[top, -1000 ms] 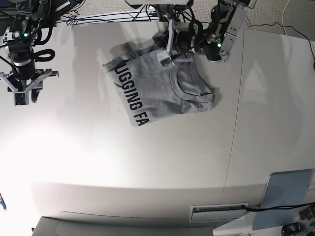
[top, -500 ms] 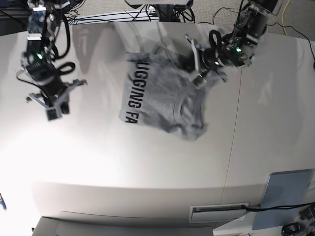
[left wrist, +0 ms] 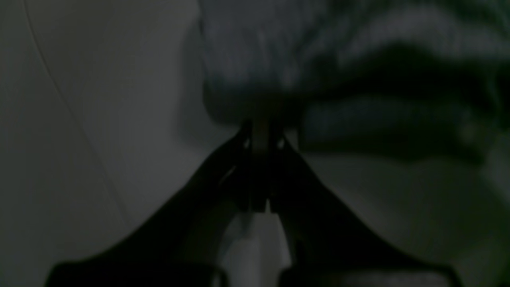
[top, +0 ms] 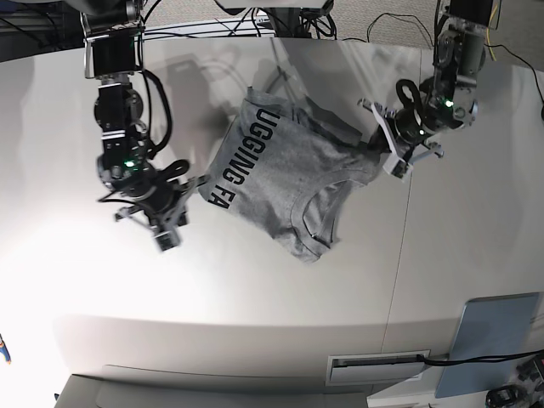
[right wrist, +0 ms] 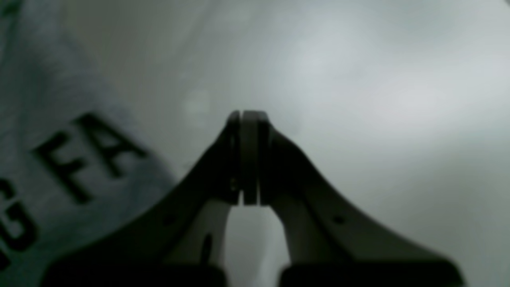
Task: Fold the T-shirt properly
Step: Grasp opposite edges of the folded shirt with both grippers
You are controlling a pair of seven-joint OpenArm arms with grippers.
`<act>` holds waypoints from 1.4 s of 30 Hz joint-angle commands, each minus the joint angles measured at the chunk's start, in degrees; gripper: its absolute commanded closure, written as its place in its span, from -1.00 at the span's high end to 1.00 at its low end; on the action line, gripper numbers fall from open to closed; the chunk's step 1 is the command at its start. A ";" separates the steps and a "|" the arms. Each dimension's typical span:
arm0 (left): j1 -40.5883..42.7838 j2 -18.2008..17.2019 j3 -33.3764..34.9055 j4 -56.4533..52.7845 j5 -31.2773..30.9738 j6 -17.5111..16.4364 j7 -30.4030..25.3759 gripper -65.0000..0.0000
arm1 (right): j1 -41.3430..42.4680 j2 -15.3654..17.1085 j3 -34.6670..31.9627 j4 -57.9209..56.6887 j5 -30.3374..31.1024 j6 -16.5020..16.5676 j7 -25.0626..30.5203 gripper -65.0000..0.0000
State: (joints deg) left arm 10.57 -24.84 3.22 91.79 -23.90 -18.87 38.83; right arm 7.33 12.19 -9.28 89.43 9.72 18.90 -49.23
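Note:
The heather-grey T-shirt (top: 280, 183) lies crumpled in the middle of the white table, with black letters "UGGING FA" along its left side and the ribbed neck low on its right. My left gripper (top: 390, 164) is at the shirt's right edge. In the dark left wrist view its jaws (left wrist: 261, 133) are shut on a bunched fold of the T-shirt (left wrist: 255, 59). My right gripper (top: 164, 237) is just left of the shirt, shut and empty. In the right wrist view it (right wrist: 244, 116) hovers over bare table, with the shirt's letters "FA" (right wrist: 79, 159) to its left.
The white table (top: 255, 297) has a seam (top: 406, 221) running front to back, right of the shirt. A blue-grey panel (top: 493, 340) and a slot (top: 378, 367) sit at the front right. Cables (top: 212, 30) lie along the back edge.
The left gripper has dragged the shirt to the right and turned it. The right arm has swung right and forward, from the far left to beside the shirt's lettered edge.

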 commanded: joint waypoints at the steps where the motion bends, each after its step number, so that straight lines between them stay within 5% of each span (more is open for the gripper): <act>1: -0.76 0.39 0.22 -2.23 0.13 -0.79 3.10 -1.00 | 1.22 0.35 -0.85 0.66 0.09 -0.26 1.16 -1.00; 11: -4.09 2.03 0.24 -9.22 -13.88 -7.39 6.91 -1.00 | 0.04 0.33 -5.68 0.46 1.49 -0.28 -2.93 -1.00; 28: -10.49 4.98 0.22 -9.27 -4.17 -6.08 -3.26 -1.00 | -16.96 0.37 -5.68 15.61 3.13 -0.26 -6.29 -1.00; 42: -18.86 4.98 0.22 -9.27 -3.08 -6.01 -4.24 -1.00 | -31.10 0.37 -5.66 26.53 3.08 1.25 -6.03 -1.00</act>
State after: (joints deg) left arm -6.90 -19.40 3.68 81.58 -26.15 -24.69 35.94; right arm -23.88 12.38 -15.03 114.72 12.25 19.97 -56.53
